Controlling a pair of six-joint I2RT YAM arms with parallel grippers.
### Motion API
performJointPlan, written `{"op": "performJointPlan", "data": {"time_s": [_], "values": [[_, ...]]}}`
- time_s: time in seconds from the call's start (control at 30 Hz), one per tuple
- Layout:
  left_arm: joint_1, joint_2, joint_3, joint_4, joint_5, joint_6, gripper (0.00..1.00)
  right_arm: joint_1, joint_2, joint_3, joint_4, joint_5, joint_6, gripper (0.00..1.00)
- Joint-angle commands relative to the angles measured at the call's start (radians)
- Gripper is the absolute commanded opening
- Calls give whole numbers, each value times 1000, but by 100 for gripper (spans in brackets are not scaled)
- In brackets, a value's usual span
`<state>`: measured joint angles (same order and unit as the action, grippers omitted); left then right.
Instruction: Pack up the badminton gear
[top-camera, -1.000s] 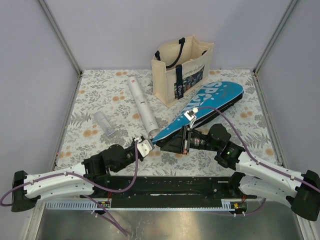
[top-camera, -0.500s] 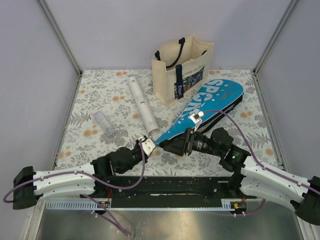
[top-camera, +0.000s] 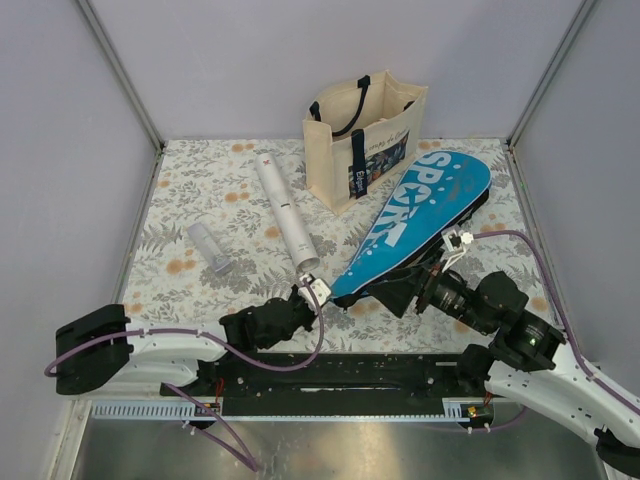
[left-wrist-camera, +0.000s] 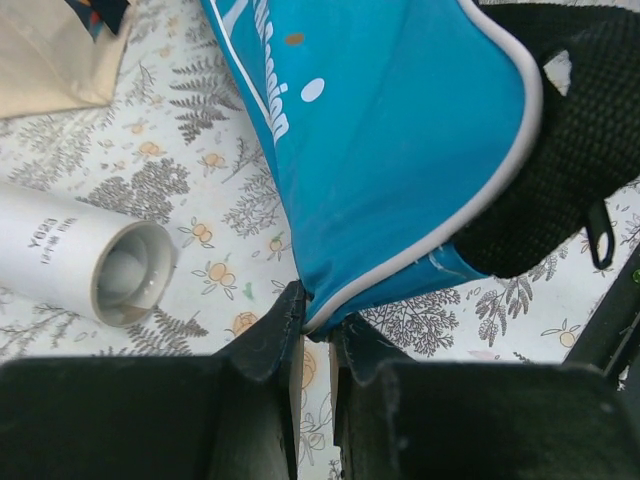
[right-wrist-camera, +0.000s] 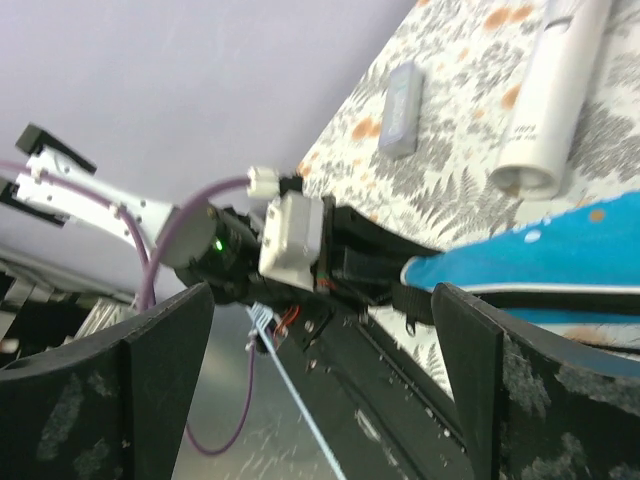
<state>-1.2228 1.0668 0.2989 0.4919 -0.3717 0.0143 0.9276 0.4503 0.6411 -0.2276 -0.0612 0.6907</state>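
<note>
- At the back of the surface (top-camera: 190, 180): tote bag (top-camera: 362, 135).
- Right of and before it: case (top-camera: 415, 215), slanting nearward.
- Left of both: tube (top-camera: 284, 208); further left, perhaps a vial (top-camera: 210, 247).

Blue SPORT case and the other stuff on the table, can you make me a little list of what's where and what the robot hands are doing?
Blue case: diagonal across the flowery table, narrow end toward the arms
Left gripper: shut on the case's narrow tip
Right gripper: open wide, by the case's near edge
White tube: lying flat, left of the case, near end open
Tote bag: standing at the back
Rackets: none in sight
</note>
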Motion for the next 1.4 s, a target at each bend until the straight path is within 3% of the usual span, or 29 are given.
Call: {"op": "performJointPlan", "data": {"time_s": [0.0,0.17,0.23,0.27,0.3,0.4,0.7,0.87,1.0,1.37], "values": [[-6,93,29,172,20,-94,8,-1,-5,49,-45,170,-45,100],[-7,137,75,142,20,-97,34,-1,-9,40,-79,322,-33,100],[-9,116,98,79,19,-86,51,-1,-1,19,-90,403,-36,99],[-7,101,103,51,11,-80,68,-1,7,8,-96,446,-31,100],[-9,85,105,34,4,-76,78,-1,19,3,-111,480,-33,100],[-9,6,106,-34,-22,-65,99,-3,65,18,-162,537,-36,100],[-7,-330,302,-399,-186,16,99,-3,179,124,-283,702,-16,100],[-4,-422,483,-620,-433,-77,99,-1,186,192,-328,768,-75,98],[-6,-473,566,-771,-472,-177,99,-1,157,252,-357,776,-152,98],[-6,-697,511,-834,-523,-300,99,-1,53,327,-368,816,-266,98]]}}
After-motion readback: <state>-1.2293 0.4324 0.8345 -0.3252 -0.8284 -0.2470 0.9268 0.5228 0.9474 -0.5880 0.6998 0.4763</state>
